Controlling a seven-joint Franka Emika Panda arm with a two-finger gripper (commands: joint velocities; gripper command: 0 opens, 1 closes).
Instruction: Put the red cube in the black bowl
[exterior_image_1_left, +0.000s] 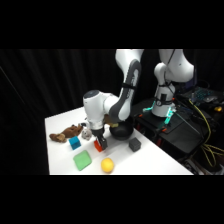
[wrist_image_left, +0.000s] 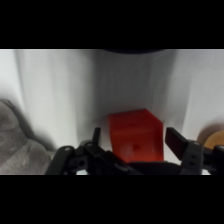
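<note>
The red cube (exterior_image_1_left: 98, 146) rests on the white table (exterior_image_1_left: 150, 160), in front of the black bowl (exterior_image_1_left: 122, 132), whose back edge is hidden by the arm. My gripper (exterior_image_1_left: 99, 142) has come down over the cube. In the wrist view the red cube (wrist_image_left: 136, 137) lies between the two black fingers (wrist_image_left: 176, 140), one on each side. A narrow gap shows at the left finger, so my gripper (wrist_image_left: 135, 136) is open around the cube.
A blue cube (exterior_image_1_left: 75, 143), a green block (exterior_image_1_left: 82, 160) and a yellow ball (exterior_image_1_left: 107, 165) lie to the left and front. A dark grey cube (exterior_image_1_left: 134, 144) sits right of the bowl. A brown plush toy (exterior_image_1_left: 66, 133) lies at the back left. The table's front edge is near.
</note>
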